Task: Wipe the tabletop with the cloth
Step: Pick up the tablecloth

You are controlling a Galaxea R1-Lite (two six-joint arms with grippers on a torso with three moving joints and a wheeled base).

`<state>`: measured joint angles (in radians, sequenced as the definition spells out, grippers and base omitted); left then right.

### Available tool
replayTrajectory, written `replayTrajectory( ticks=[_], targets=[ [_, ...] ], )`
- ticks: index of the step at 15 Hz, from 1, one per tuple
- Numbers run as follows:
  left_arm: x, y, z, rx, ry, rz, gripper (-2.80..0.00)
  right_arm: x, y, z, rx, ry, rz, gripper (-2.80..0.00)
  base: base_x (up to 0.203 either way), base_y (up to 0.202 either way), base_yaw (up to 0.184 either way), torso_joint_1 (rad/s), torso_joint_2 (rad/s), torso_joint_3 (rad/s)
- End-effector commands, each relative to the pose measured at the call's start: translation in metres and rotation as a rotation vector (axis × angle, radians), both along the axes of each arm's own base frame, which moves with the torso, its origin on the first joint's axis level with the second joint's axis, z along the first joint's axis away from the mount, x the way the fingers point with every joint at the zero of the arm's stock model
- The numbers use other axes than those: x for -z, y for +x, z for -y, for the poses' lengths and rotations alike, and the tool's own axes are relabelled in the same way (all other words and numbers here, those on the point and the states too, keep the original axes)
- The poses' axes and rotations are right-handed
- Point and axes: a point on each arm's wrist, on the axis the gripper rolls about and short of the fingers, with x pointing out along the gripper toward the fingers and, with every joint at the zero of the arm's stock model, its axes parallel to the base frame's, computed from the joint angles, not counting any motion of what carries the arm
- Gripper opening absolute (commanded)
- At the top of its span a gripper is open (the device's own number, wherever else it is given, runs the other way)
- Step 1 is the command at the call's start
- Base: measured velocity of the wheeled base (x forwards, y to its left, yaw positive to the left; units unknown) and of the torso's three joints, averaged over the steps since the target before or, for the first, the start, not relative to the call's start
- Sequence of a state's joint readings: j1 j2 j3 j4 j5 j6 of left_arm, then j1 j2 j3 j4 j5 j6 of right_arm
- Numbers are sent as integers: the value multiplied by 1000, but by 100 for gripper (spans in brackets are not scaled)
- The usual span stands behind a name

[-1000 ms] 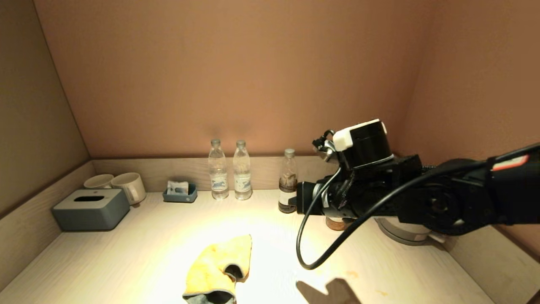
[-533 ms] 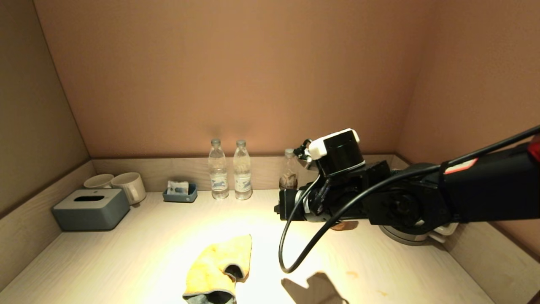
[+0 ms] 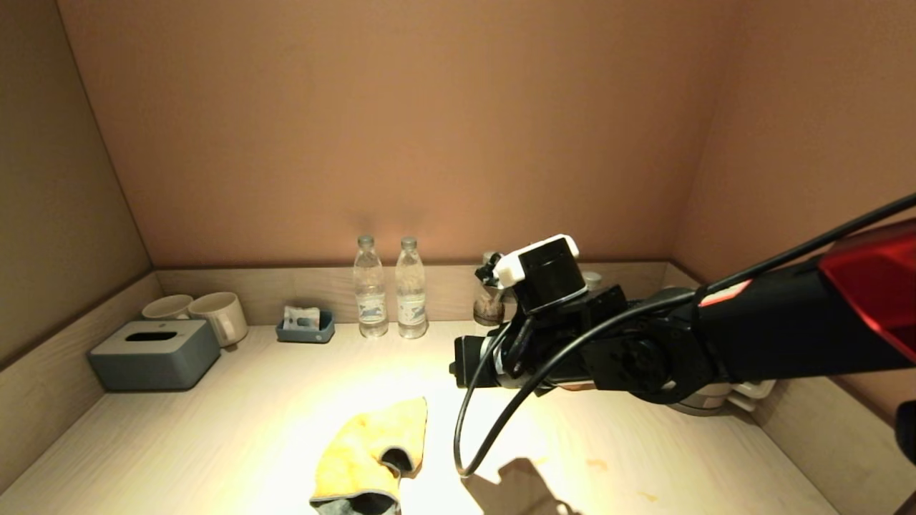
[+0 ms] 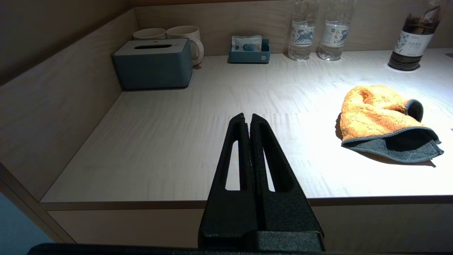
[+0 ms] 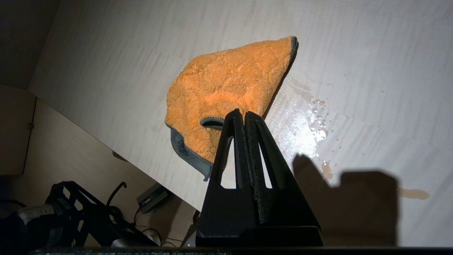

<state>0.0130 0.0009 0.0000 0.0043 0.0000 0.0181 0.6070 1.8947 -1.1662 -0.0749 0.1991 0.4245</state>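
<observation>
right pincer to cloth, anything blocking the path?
Nothing visible. The right pincer, fingers shut, hangs above the tabletop, with the cloth lying crumpled below it and toward the robot's left. Only bare surface lies between. The bottles stand at the back rim, out of the way.

In the head view the right arm (image 3: 644, 350) covers most of the brown bottle (image 3: 489, 304) at the back rim and nearly all of a round pale object (image 3: 715, 397) on the tabletop (image 3: 215, 443) behind it; what that object is cannot be told. The right gripper's fingertips show there. The cloth (image 3: 372, 458) is cut off by that view's lower edge. In the right wrist view the closed right gripper (image 5: 244, 118) hides part of the cloth's grey-edged fold. The labels on the two clear bottles (image 4: 315, 30) are too small to read.
</observation>
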Motion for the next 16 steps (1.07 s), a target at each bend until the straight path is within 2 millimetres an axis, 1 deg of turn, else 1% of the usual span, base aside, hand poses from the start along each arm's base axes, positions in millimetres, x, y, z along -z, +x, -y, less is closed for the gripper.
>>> replayTrajectory(
  ticks=[1,2,3,5,6,8,10,11,12,15,16],
  targets=[
    [0,0,0,-1,0,-1,-280,2,1,-1,-2,-1,-7,-280,0,0,0,0,0,0],
    [0,0,0,-2,0,-1,-280,3,1,-5,-10,-2,-6,-280,0,0,0,0,0,0],
    [0,0,0,-2,0,-1,-280,10,2,-17,-31,-13,-17,-280,0,0,0,0,0,0],
    [0,0,0,-2,0,-1,-280,40,7,-46,-69,-66,-64,-280,0,0,0,0,0,0],
    [0,0,0,-2,0,-1,-280,46,7,-57,-84,-78,-68,-280,0,0,0,0,0,0],
    [0,0,0,-1,0,-1,-280,57,6,-67,-102,-98,-83,-280,0,0,0,0,0,0],
    [0,0,0,-1,0,-1,-280,61,5,-70,-109,-104,-88,-280,0,0,0,0,0,0],
    [0,0,0,-2,0,-1,-280,67,4,-74,-118,-114,-98,0,0,0,0,0,0,0],
    [0,0,0,-2,0,-1,-280,72,4,-78,-122,-123,-103,0,0,0,0,0,0,0],
    [0,0,0,-1,0,-1,-280,73,3,-80,-124,-126,-101,0,0,0,0,0,0,0],
    [0,0,0,-2,0,-1,-280,79,0,-86,-142,-138,-109,0,0,0,0,0,0,0]
  ],
)
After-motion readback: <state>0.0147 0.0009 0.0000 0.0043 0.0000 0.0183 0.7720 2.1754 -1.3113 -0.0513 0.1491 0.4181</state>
